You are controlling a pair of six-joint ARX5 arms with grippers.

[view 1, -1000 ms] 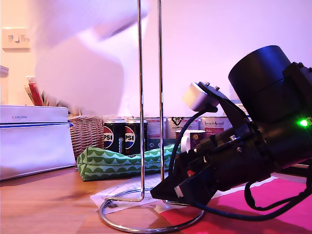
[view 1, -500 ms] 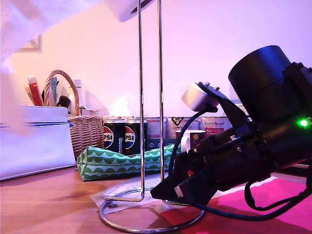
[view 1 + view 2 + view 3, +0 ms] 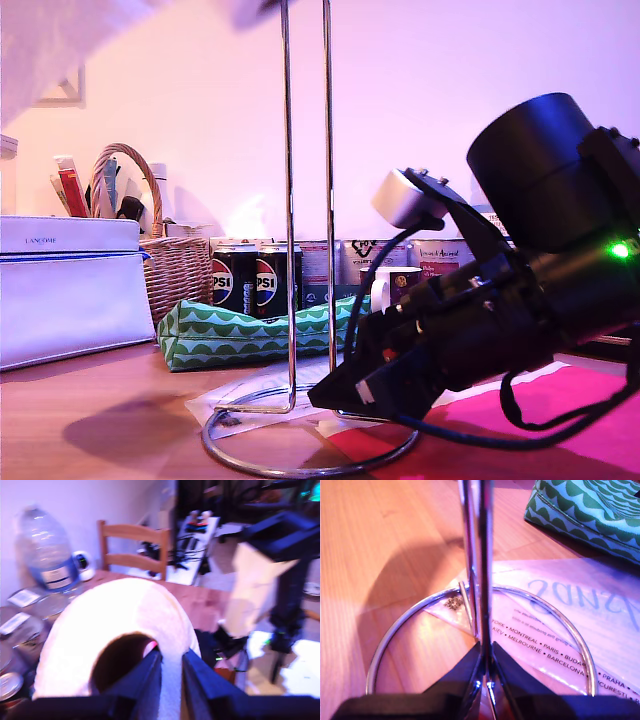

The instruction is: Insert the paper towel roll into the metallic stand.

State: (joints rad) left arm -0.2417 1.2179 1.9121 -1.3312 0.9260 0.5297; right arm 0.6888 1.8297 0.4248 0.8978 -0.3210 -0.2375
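Note:
The metallic stand (image 3: 290,200) rises in the middle of the exterior view, its ring base (image 3: 385,640) lying on a printed paper sheet. My second gripper (image 3: 486,672) is shut on the upright wire just above the base, and its black arm (image 3: 500,320) fills the exterior view's right. The paper towel roll (image 3: 115,615) is a white cylinder with a dark core hole. My first gripper (image 3: 170,680) is shut on its wall, one finger inside the core. In the exterior view the roll (image 3: 45,45) is a white blur high at the top left, above the stand.
Behind the stand stand a white box (image 3: 70,290), a wicker basket (image 3: 175,270), Pepsi cans (image 3: 245,280), a green patterned pouch (image 3: 250,335) and a mug (image 3: 395,285). A pink mat (image 3: 570,440) lies under the arm. The first wrist view shows a water bottle (image 3: 47,550) and a chair (image 3: 132,545).
The roll has risen and swung toward the exterior view's top left, uncovering the basket and wall behind it. The second arm and the stand have stayed put.

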